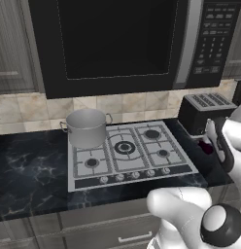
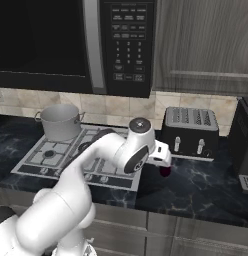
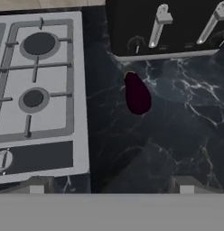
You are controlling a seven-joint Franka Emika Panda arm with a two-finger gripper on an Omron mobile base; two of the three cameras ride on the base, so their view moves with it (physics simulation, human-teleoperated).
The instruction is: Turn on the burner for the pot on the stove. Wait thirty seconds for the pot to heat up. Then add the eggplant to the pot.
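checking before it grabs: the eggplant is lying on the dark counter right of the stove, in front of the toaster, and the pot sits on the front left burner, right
Not quite. The pot sits on the back left burner of the stove, not the front left one, which stands bare in the left base view. The rest holds: the eggplant lies on the dark counter right of the stove, in front of the toaster.

A grey pot (image 1: 86, 127) is standing upright on the rear-left burner of the silver stove (image 1: 142, 160), while a dark purple eggplant (image 3: 137, 94) is lying on the black marble counter (image 3: 177, 135) beside the stove's right edge.
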